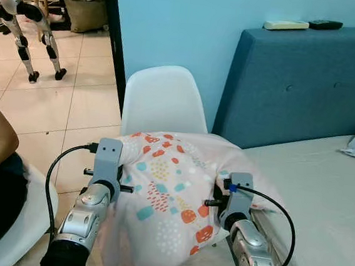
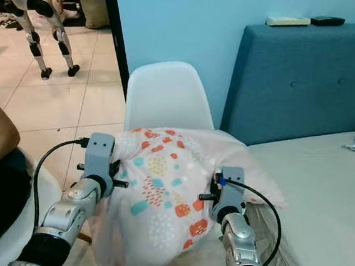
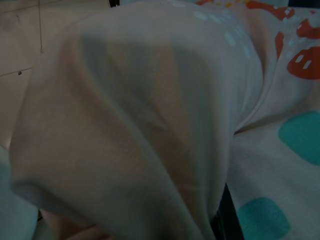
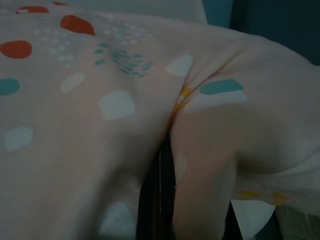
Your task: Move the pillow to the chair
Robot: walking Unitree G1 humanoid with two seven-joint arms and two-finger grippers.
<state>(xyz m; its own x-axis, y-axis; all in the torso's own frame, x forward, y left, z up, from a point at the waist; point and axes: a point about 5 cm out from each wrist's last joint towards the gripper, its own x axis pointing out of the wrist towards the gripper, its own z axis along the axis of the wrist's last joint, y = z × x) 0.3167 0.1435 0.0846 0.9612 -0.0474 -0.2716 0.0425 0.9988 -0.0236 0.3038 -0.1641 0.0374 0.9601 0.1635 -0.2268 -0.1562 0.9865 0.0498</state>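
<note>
Both grippers, left gripper (image 1: 118, 179) and right gripper (image 1: 221, 190), have their fingers clenched into the pink patterned pillow (image 1: 166, 188), holding it over the white chair (image 1: 162, 100) beside the bed (image 1: 322, 197).

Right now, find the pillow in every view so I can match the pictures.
Left eye view: pillow low in the centre, between the two grippers, before the white chair.
Right eye view: pillow low in the centre, again before the chair.
Left wrist view: pale pillow cloth close up, blurred.
Right wrist view: patterned cloth close up, pinched into a fold.
Shared landmark: the pillow's red and teal print.
</note>
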